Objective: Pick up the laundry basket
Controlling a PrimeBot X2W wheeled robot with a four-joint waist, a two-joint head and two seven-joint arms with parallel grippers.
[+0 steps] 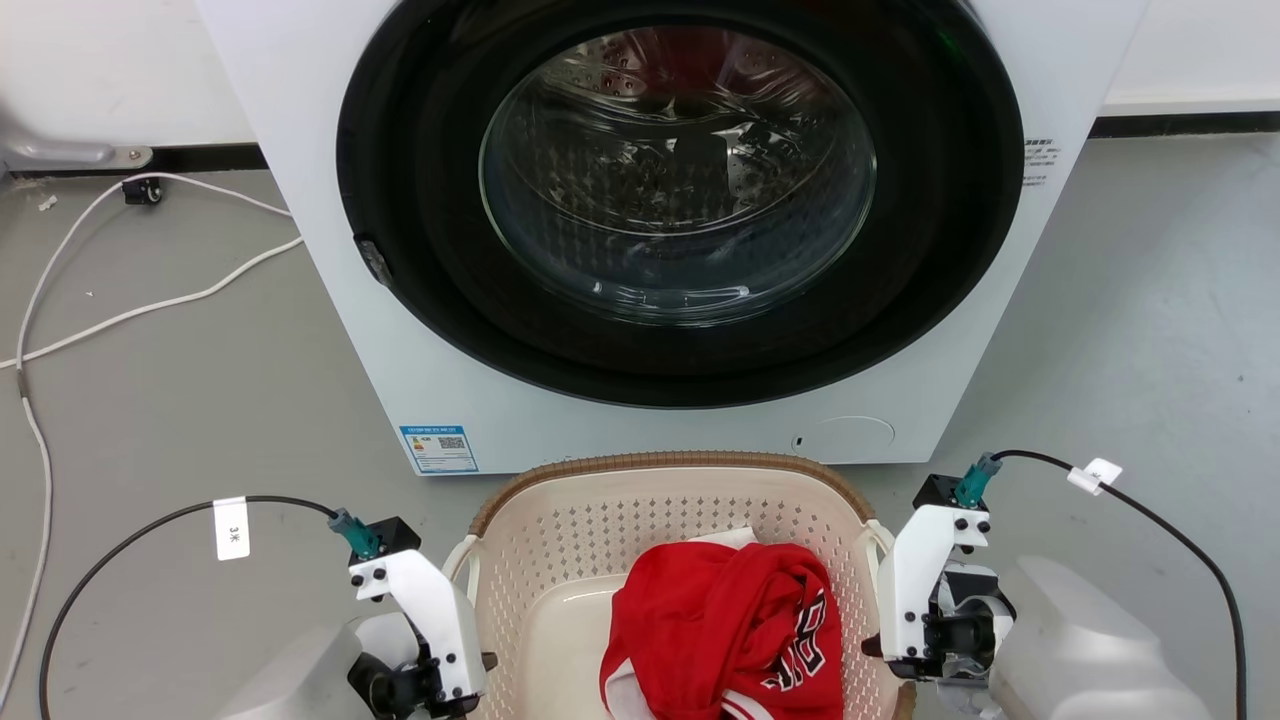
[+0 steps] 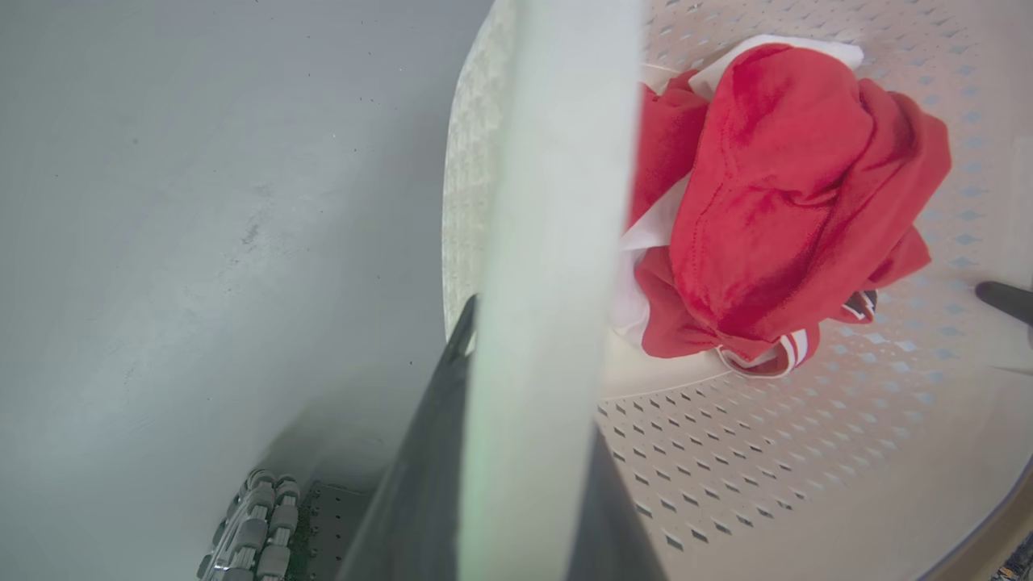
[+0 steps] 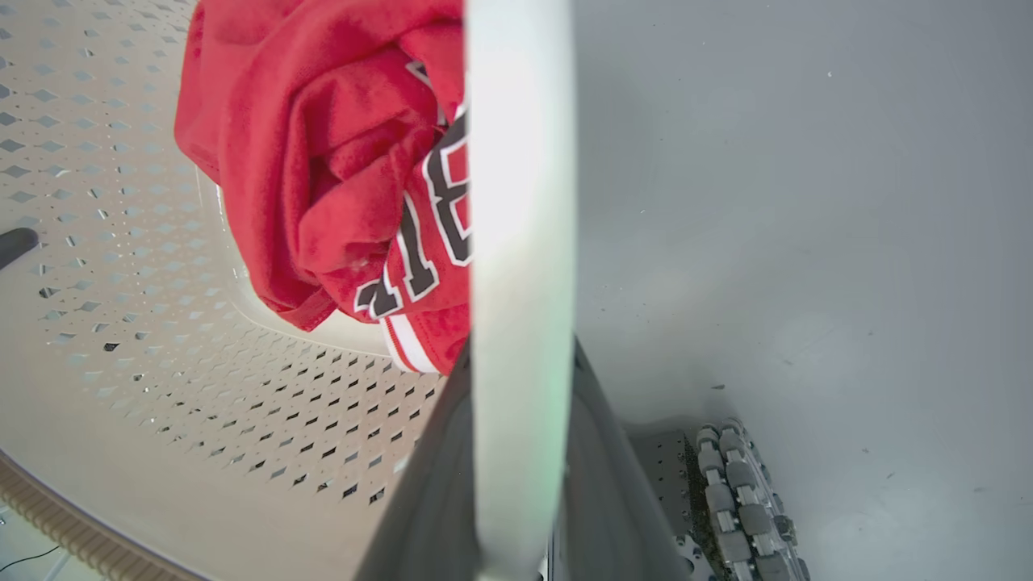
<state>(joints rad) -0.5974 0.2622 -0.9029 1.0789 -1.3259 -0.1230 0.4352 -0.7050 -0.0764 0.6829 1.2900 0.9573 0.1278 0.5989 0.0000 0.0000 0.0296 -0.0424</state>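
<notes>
left gripper [image 2: 533, 371]: your two dark fingers sit tight on either side of the pale left handle [image 2: 557, 202], one finger outside the basket and one over the wall. i read it as closed on the loop.
right gripper [image 3: 520, 355]: the mirror of that, closed around the right handle [image 3: 520, 161] with the band running up between the fingers.
laundry basket [image 1: 660, 465]: it is on the floor [image 1: 1150, 300] directly in front of you, between your two arms and just short of the washing machine [image 1: 1050, 80].
load: one crumpled red shirt [image 1: 720, 620] lies in the bottom, nearer you than the far wall.
weight: likely light, being thin plastic with a single garment, so expect little resistance.
stiffness: the perforated walls will probably flex, and the loop handles may bow inward under a pull.
slip: the smooth plastic loops could slide along your fingers if the basket tilts.
where to hold: use the two handles, both together, and not the brown rim or the walls.
advice: raise both arms level and evenly so neither loop twists out.
</notes>
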